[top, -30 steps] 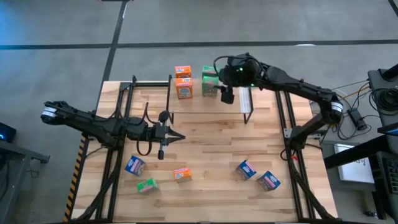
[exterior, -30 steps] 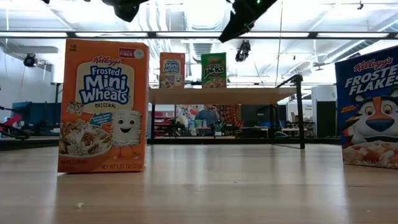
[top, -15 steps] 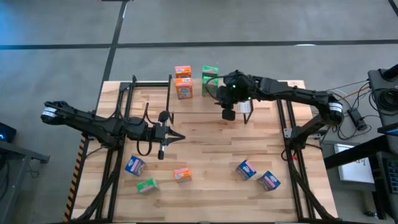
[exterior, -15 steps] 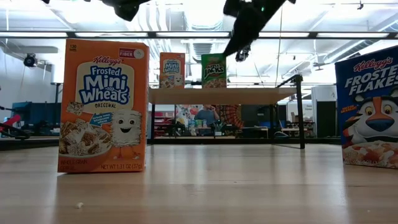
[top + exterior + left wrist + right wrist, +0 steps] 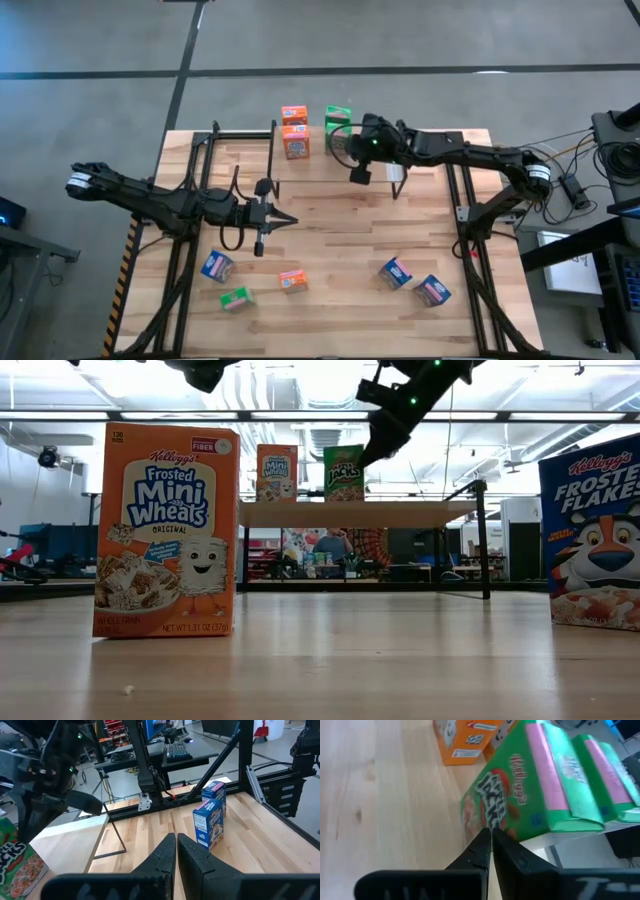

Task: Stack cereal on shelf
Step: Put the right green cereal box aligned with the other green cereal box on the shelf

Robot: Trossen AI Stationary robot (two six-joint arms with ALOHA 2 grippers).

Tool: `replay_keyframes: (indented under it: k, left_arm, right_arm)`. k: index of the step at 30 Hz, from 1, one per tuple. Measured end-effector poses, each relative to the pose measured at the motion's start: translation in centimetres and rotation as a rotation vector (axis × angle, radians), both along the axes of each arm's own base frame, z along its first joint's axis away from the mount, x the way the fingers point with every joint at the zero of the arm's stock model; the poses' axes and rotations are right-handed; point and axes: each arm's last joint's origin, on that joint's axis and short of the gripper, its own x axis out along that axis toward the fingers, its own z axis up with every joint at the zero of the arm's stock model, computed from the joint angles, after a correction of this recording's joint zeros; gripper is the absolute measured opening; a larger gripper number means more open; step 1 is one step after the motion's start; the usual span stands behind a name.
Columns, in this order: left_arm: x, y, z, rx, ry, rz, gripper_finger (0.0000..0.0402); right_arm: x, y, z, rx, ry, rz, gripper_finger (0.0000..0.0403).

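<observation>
Now that the right hand [image 5: 359, 174] hangs closed and empty just beside the green cereal boxes [image 5: 338, 128] on the shelf [image 5: 420, 150], it should be lifted clear without nudging them, then sent to a blue box [image 5: 396, 272] on the bench [image 5: 340, 230].

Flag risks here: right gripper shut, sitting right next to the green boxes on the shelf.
1. The right gripper, shut and empty, hangs close to the green boxes; a sideways move could tip them off the shelf.
2. The orange boxes stand right beside them, so one toppled box might knock those too.
</observation>
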Motion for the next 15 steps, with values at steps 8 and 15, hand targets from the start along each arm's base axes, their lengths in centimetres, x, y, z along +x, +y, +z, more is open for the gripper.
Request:
replay_keyframes:
  k: [8, 15]
  left_arm:
    - [0.00, 0.00, 0.00, 0.000, 0.000, 0.000, 0.0000]
    - [-0.01, 0.00, 0.02, 0.000, -0.001, 0.000, 0.0000]
  right_arm:
    - [-0.19, -0.69, 0.17, -0.014, -0.006, -0.015, 0.0009]
    - [-0.19, -0.70, 0.16, 0.004, -0.015, -0.012, 0.0009]
